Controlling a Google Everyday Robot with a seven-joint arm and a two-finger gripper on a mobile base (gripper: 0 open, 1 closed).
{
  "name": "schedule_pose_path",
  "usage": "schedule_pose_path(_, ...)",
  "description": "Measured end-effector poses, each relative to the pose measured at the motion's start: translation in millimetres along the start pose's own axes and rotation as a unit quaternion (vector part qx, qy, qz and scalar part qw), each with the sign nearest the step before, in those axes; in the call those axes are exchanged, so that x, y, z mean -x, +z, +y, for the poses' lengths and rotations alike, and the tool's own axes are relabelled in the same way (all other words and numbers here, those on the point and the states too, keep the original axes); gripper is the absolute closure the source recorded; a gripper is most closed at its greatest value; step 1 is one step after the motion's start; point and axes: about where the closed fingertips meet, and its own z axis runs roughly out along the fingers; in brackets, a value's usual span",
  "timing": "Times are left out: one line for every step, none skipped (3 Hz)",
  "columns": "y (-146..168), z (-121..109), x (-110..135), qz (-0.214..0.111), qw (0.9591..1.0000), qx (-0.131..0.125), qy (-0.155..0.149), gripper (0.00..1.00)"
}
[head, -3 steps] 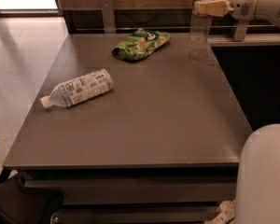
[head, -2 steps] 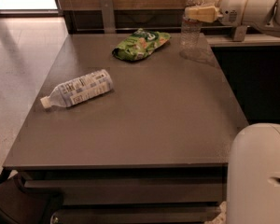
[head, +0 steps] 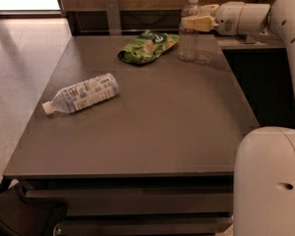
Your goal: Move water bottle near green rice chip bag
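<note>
Water bottle (head: 189, 38) first: where does it stand?
— Upright on the dark table (head: 167, 132), just beside the green rice chip bag (head: 148, 47), off the bag's right end in the view. The gap between them is too thin to judge, so I cannot tell whether they touch.
And the gripper (head: 191, 19)?
— Also right of the bag and higher than it, at the water bottle's upper part, under the white cap. One pale finger crosses the front of the bottle and the other shows behind it, so the fingers are clamped on the bottle from two sides.
Where does the arm come from?
— The white arm (head: 246, 16) reaches in level from farther right of the bag, beyond the table's edge.
How does the bag lie?
— Flat, at the far side of the table, printed face up.
Anything else on the table?
— A second bottle (head: 83, 93) with a big white printed label lies on its side, well apart from the bag, nearer the camera and to the bag's left. Its cap end points away from the bag.
</note>
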Motion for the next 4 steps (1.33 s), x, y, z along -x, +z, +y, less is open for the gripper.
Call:
schedule_pose_path(5,3,-9,0.003,1.0000,-0.005,0.006,1.00)
schedule_pose_path(-2,7,-11,-0.005,0.9995,-0.030,-0.001,1.00)
schedule_pose_path(11,16,-27,-0.001,0.9994,-0.030,0.014,0.85)
schedule_pose_path(10,15,-21,-0.001,0.9994,-0.030,0.014,0.61)
